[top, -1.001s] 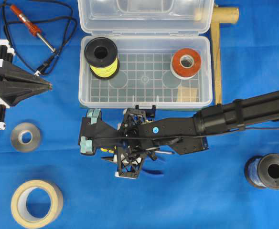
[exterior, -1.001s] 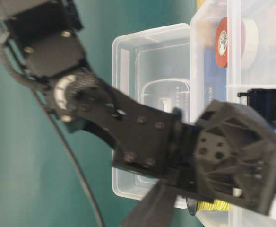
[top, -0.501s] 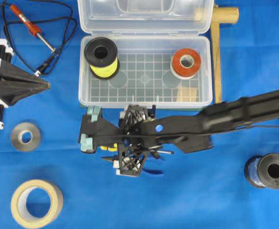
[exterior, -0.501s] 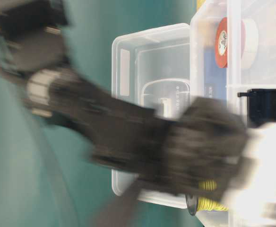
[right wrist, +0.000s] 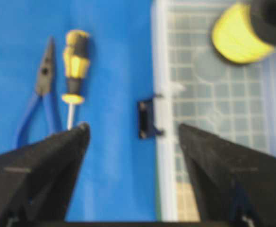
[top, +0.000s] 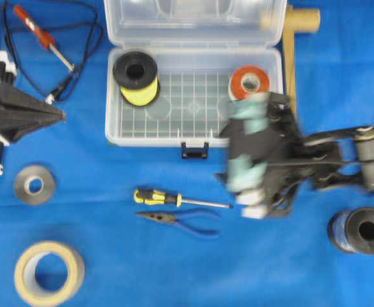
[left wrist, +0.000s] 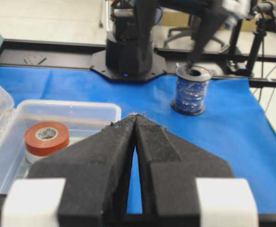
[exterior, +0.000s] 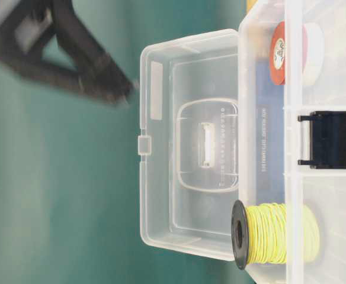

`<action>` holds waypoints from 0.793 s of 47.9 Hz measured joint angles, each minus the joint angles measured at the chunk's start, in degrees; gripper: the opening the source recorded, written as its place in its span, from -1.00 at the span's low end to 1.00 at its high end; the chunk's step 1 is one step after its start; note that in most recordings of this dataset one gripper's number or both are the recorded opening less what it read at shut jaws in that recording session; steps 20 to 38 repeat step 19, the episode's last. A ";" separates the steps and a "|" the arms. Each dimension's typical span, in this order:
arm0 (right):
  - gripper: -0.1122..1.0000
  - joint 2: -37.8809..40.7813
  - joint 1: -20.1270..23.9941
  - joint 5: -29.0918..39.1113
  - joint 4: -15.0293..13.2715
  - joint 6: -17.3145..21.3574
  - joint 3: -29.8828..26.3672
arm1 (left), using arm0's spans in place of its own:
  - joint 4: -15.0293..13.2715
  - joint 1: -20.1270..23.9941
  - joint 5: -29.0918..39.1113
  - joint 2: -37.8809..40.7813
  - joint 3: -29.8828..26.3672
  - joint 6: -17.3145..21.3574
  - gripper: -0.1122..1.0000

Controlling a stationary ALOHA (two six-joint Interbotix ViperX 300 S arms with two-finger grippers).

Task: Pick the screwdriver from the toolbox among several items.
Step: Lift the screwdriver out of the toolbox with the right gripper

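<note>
Yellow-and-black handle, thin silver shaft: the screwdriver point(top: 168, 198) lies flat on the blue cloth point(top: 97, 268), just in front of the toolbox point(top: 193, 137) and outside it, handle to the left in the overhead view. Right beside it, a touch nearer the front edge, sit the blue-handled pliers point(top: 180, 221), roughly parallel.

The toolbox stands open, its clear lid point(top: 193, 19) folded back, its dark latch point(top: 195, 151) facing the screwdriver. On the grid floor there's a yellow wire spool point(top: 136, 78) in the left corner and an orange-red tape roll point(top: 250, 83) in the right.

The right gripper point(top: 244, 157) hangs blurred over the box's right front corner, jaws spread wide, nothing between them; its wrist camera shows the screwdriver and pliers on the cloth past one finger point(right wrist: 57, 156). The left gripper point(top: 62, 115) sits at the far left of the table, fingers pressed together to a point, holding nothing.

Around the cloth: a soldering iron point(top: 43, 39) with its black cord at top left, a grey tape roll point(top: 34, 184), a beige masking tape roll point(top: 49, 273) at front left, a dark spool of blue wire point(top: 360, 230) at front right, and a wooden piece point(top: 291, 57) beside the box. Beyond the table the left wrist view shows an arm base point(left wrist: 128, 52) on a black frame, and a pale floor behind it.
</note>
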 measured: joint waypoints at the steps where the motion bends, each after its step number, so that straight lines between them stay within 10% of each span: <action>1: 0.56 -1.58 -0.09 -0.44 -0.62 0.88 1.58 | -0.09 -0.09 0.00 0.00 0.00 0.00 -0.80; 19: 0.56 -31.99 0.35 -9.49 -9.93 12.04 30.41 | -0.09 -0.09 0.00 0.00 0.09 0.00 -0.80; 38: 0.56 -31.99 0.35 -9.49 -9.93 12.04 30.41 | -0.09 -0.09 0.00 0.00 0.09 0.00 -0.80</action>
